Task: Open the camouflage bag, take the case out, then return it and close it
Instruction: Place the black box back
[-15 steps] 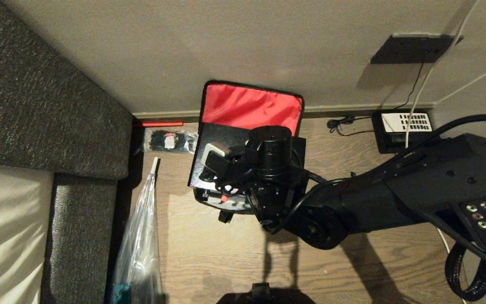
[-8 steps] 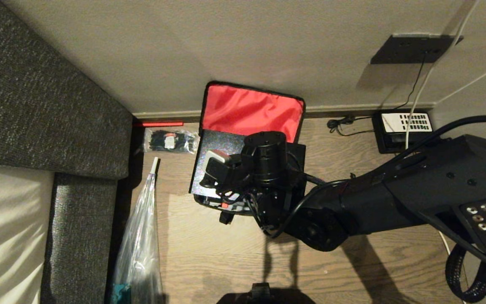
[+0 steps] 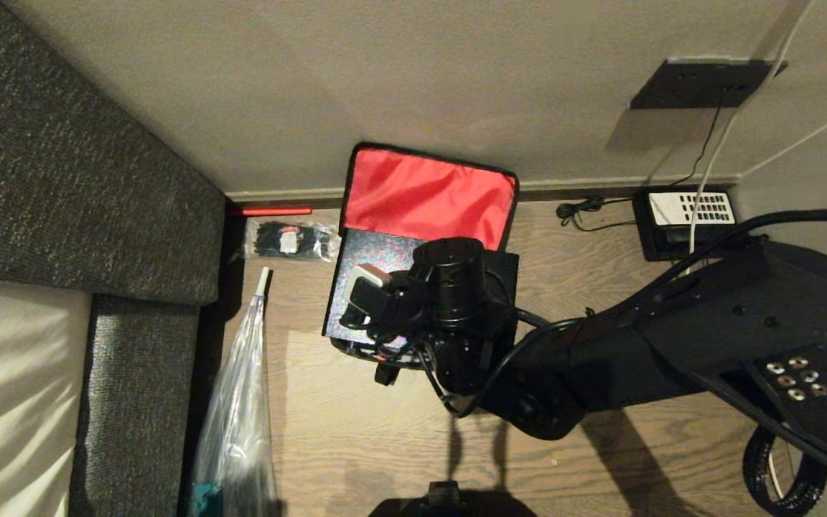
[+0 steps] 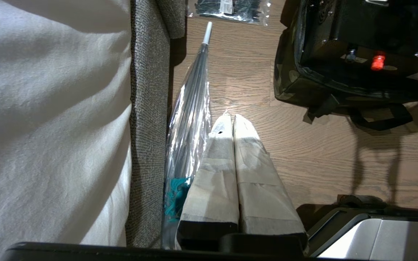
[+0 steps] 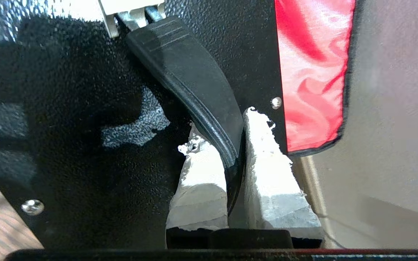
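We see the camouflage bag point(image 3: 356, 350) on the wooden floor point(image 3: 356, 438) against the wall, its lid flipped up so the red lining point(image 3: 428, 197) faces us. Only a sliver of camouflage fabric shows in the head view; the left wrist view gives a clearer corner of it point(image 4: 285, 78), with a black strap trailing onto the floor. The case point(image 3: 367, 273) sits in the open bag, but the right arm covers most of it, so we cannot tell how deep it rests.

Our right gripper point(image 5: 227, 145) is narrowed on the case's black strap handle point(image 5: 191, 78), one padded finger on each side. In the head view the wrist hides this gripper entirely. One silver end of the handle is cut off at the frame edge.

Our left gripper point(image 4: 229, 117) hangs over the floor well apart from the bag, pads pressed together and holding nothing, beside a clear plastic-wrapped umbrella point(image 3: 237, 424) that leans along the sofa point(image 3: 62, 179).

A packet of cable ties point(image 3: 288, 240) lies beside the bag, and a telephone point(image 3: 686, 215) is near the wall, partly hidden by the arm.
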Tool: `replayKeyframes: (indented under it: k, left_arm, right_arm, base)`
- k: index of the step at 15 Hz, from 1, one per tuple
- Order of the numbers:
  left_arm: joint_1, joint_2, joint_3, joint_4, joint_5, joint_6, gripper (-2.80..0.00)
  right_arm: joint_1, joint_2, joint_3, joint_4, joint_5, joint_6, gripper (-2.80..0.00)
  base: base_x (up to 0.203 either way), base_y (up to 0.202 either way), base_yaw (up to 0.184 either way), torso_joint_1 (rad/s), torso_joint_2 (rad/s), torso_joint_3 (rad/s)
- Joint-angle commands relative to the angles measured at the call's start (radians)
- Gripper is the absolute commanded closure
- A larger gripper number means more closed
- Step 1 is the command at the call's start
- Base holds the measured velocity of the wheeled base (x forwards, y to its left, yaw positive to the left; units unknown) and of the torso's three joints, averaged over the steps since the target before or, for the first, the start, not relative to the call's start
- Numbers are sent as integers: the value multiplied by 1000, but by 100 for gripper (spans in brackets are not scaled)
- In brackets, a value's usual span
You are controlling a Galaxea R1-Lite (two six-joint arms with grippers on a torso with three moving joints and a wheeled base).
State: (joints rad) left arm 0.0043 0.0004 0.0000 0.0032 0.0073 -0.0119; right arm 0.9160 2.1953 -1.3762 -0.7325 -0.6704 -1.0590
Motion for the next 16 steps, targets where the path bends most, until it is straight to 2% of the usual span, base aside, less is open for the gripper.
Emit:
replayKeyframes:
  k: [1,8,11,16]
  left_arm:
    - [0,-2,3,0,0,0,0]
    - [1,-2,3,0,0,0,0]
    - [2,-2,3,0,0,0,0]
    - [0,-2,3,0,0,0,0]
  right_arm:
    - [-2,34,8,-28,-5,1,0]
    - [-2,96,6,-37,-3,47,0]
    - [-17,121,-15,-76,26,36,0]
    - [-49,108,-29,-58,51,17,0]
  base:
    - [0,0,0,0,0,0]
    - [0,0,0,0,0,0]
    - [0,0,0,0,0,0]
    - [0,0,0,0,0,0]
